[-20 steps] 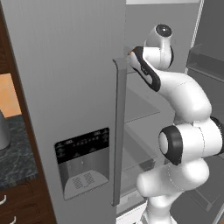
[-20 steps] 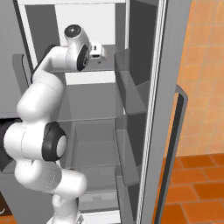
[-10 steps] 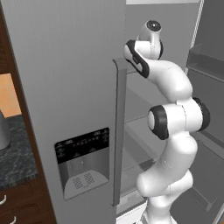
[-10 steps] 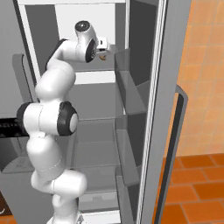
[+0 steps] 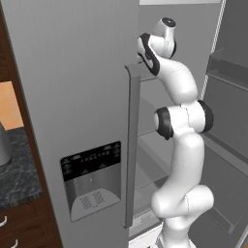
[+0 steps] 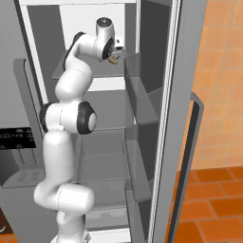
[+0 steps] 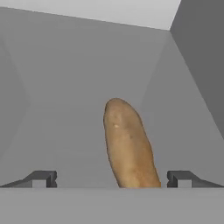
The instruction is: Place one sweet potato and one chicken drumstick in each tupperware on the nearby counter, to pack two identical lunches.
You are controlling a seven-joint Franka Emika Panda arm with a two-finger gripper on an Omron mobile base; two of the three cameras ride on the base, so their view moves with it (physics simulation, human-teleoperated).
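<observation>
- Gripper (image 7: 112, 179) spread wide, nothing in it, as I see it up at the fridge's (image 5: 72, 97) top shelf (image 6: 107, 71).
- Sweet potato (image 7: 129, 146) lies between my fingertips (image 7: 41, 178), running away from me on that shelf.

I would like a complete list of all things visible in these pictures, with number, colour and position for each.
tan-orange oval sweet potato: one, tan-orange, lying on a grey fridge shelf, between the open fingertips in the hand view.
grey two-door fridge: one, grey, left door closed, right door swung open.
black dispenser panel: one, black, low on the closed door.
dark speckled stone counter: one, dark grey, left of the fridge over brown drawers.
orange tiled floor: orange, right of the fridge.
end effector: one, dark tips, open, inside the upper fridge compartment.
</observation>
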